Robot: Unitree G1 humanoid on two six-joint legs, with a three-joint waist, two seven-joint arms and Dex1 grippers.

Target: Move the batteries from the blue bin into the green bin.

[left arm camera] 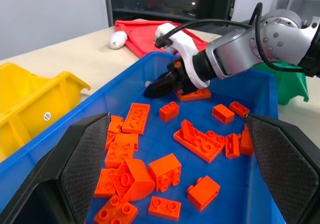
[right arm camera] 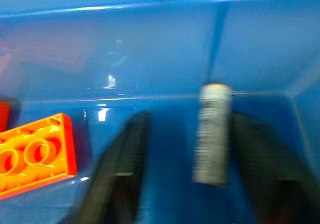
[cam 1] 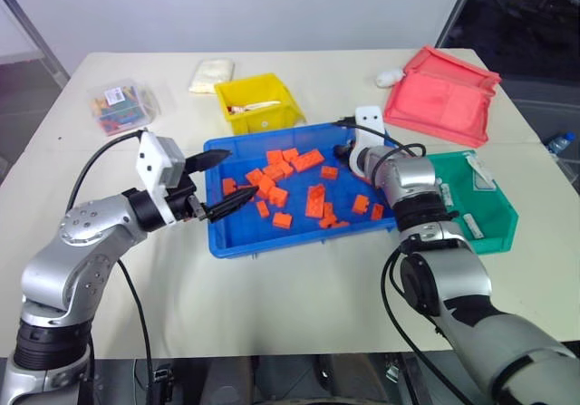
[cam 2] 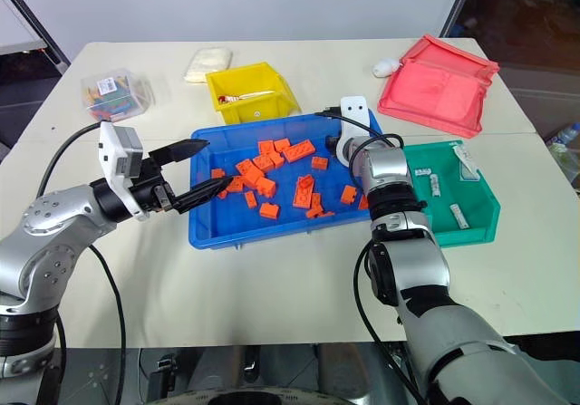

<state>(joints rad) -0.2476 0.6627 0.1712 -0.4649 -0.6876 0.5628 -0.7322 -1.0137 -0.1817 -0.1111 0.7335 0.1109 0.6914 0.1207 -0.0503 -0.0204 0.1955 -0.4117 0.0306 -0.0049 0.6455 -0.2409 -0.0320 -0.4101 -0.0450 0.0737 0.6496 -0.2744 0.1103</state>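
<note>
The blue bin (cam 1: 272, 245) sits mid-table, strewn with orange bricks (cam 1: 313, 201). My right gripper (right arm camera: 190, 116) reaches down into its far right corner. One silver-white battery (right arm camera: 212, 134) stands between the two fingers, close to one and with a gap to the other, so the jaws are apart. In the left wrist view the same right gripper (left arm camera: 157, 87) hangs low over the bin floor. My left gripper (cam 1: 243, 171) hovers open and empty over the bin's left edge. To the right stands the green bin (cam 1: 494, 233), with small batteries (cam 2: 459, 215) lying inside.
A yellow bin (cam 1: 258, 101) stands just behind the blue one. A flat red tray (cam 1: 444, 97) lies at the back right, a small white object (cam 1: 390, 77) beside it. A clear box of coloured pieces (cam 1: 122, 106) and a pale packet (cam 1: 213, 74) sit at the back left.
</note>
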